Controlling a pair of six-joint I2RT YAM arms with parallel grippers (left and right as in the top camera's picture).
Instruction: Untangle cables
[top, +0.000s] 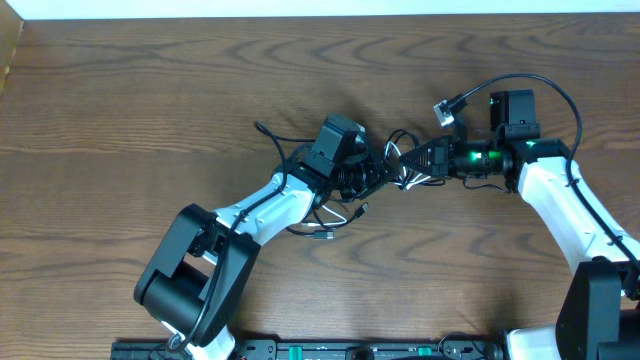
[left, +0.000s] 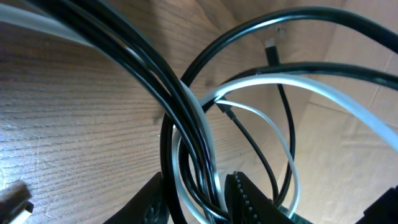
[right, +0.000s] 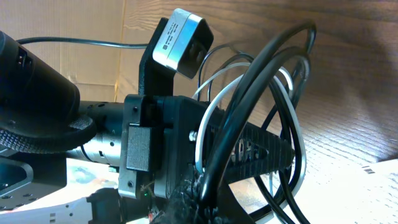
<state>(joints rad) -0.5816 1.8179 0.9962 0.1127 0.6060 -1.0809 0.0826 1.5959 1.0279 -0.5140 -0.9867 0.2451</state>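
Thin white and black looped cables (top: 405, 178), mid brown wooden tabletop (top: 150, 90) between your arms; left tool (left: 194, 194) grasping the bundle, right tool (right: 283, 152) clenched inside its loops; untangling seemingly underway, next needs gentle pulling apart.

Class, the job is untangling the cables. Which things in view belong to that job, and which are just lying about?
Belong to the job:
- white cable
- black cable
- left gripper, fingers either side of the bundle
- right gripper, shut

Just there:
- table
- thick black arm wire, arching by the right arm
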